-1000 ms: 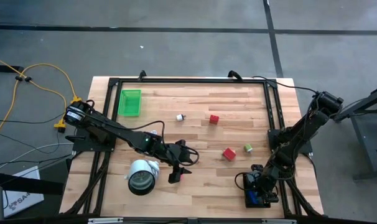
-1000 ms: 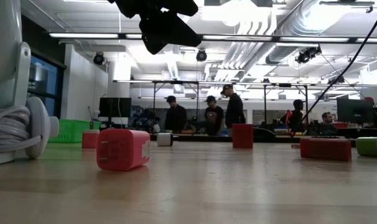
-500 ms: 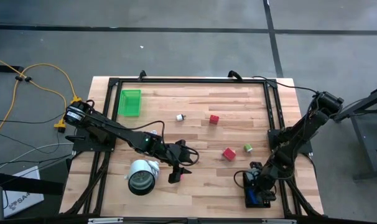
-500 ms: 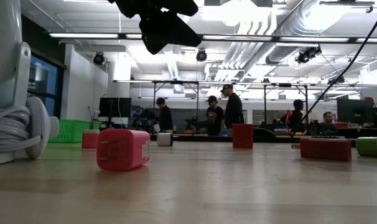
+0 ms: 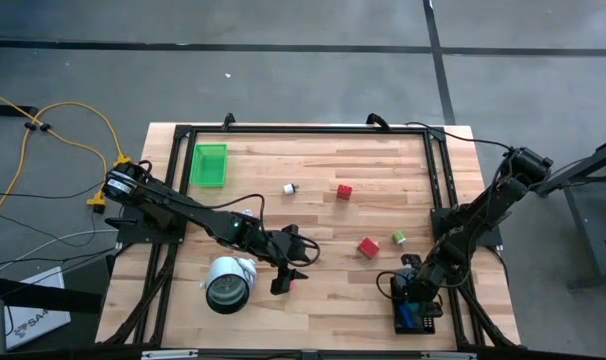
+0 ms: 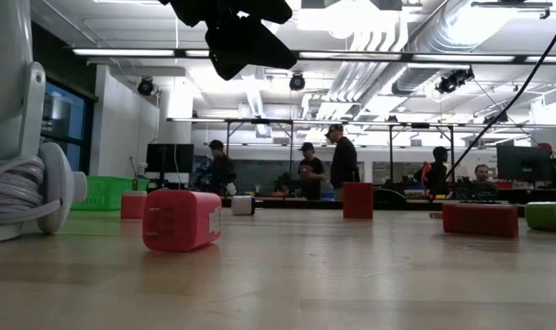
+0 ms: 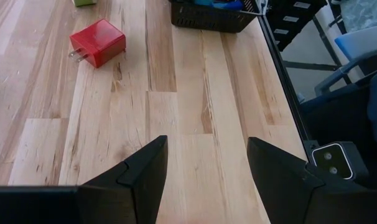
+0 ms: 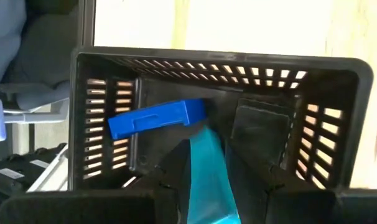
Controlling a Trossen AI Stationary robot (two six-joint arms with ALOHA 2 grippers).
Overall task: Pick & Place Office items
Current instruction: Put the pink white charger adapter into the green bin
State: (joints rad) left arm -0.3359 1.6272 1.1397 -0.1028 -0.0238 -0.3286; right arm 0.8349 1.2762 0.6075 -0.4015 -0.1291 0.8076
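Note:
My left gripper (image 5: 286, 272) hangs open above the table's near middle, over a red plug block (image 6: 182, 220) that rests flat on the wood. Its wrist view looks past the open fingers (image 7: 145, 180) at another red plug block (image 7: 96, 42). My right gripper (image 5: 415, 288) is over the black tray (image 5: 413, 318) at the near right, shut on a teal bit (image 8: 207, 177). A blue bit (image 8: 154, 118) and a black block (image 8: 257, 124) lie on the tray's floor. A white bit (image 5: 290, 188), a red cube (image 5: 343, 191) and a green cube (image 5: 398, 238) sit on the table. My right gripper pinches the teal bit between its two fingers, which come from above and point down into the black tray. The bit's long side (image 8: 206, 155) runs along the fingers. Whether its far end (image 8: 203, 135) touches the tray's floor, I cannot tell.
A big white device with a coiled cord stands beside my left arm at the near left. A green tray (image 5: 209, 165) sits at the far left. A black frame (image 5: 438, 190) rims the table. Bare wood lies between the two arms. People stand in the room beyond.
My right gripper has drawn back a little from the black tray's near end toward the table's far edge, so more of the tray shows. People in the room behind have walked leftward.

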